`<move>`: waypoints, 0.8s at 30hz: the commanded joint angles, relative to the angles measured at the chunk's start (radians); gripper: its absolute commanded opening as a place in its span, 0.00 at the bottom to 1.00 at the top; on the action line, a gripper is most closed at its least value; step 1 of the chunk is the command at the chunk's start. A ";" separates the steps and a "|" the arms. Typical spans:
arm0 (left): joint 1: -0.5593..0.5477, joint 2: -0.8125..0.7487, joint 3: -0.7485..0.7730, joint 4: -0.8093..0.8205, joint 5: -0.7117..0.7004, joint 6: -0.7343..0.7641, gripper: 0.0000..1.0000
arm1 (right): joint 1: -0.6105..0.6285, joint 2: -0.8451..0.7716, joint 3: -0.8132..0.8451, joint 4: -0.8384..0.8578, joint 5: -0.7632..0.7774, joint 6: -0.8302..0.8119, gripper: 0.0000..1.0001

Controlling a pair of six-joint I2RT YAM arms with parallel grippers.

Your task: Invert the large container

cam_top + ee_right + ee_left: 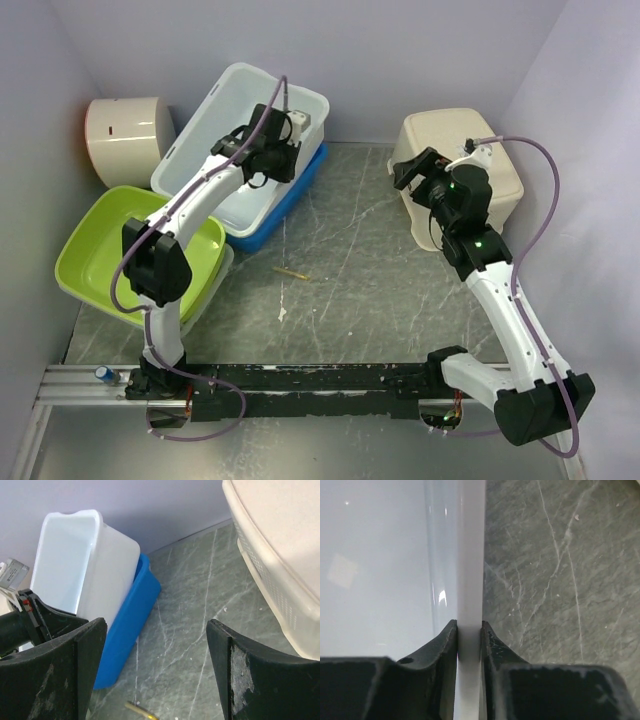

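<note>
We find the large container (232, 112) at the far left of the table (380, 290), against the back wall, its open side up and its lower part sitting in the blue tub (296, 196). The left gripper (296, 130) is at the container's right-hand rim; in the left wrist view the gripper (469, 625) has both fingers (446, 640) pressed against the white wall of the container (380, 555), one inside and one outside, so it is clamped on that rim. Well to the right of the container, the right gripper (405, 170) hovers with its jaws wide apart and nothing between them, as its own camera shows (156, 625). Just behind that gripper, also well right of the container, stands the cream perforated basket (470, 140). In front of the container, to its left, lie stacked lime-green tubs (100, 250). A small brass-coloured stick (292, 272) lies on the table in front of the container, near the blue tub.
</note>
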State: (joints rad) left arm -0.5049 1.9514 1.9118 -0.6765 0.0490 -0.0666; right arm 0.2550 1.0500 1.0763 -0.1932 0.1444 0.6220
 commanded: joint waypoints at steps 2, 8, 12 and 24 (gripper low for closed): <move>-0.053 0.029 0.133 -0.040 -0.159 0.046 0.18 | -0.002 -0.031 0.043 -0.099 0.031 -0.012 0.81; -0.114 -0.027 0.274 -0.111 -0.287 0.080 0.07 | -0.001 -0.026 0.078 -0.117 0.042 -0.023 0.81; -0.149 -0.099 0.333 -0.105 -0.344 0.117 0.07 | -0.001 -0.023 0.064 -0.105 0.035 -0.007 0.81; -0.185 -0.319 0.333 0.017 -0.230 0.122 0.07 | -0.002 -0.027 0.072 -0.124 0.044 0.010 0.81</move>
State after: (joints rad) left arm -0.6804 1.6955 2.1880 -0.7879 -0.2283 0.0498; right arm 0.2550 1.0348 1.1313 -0.3058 0.1719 0.6250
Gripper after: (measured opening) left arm 0.249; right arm 0.810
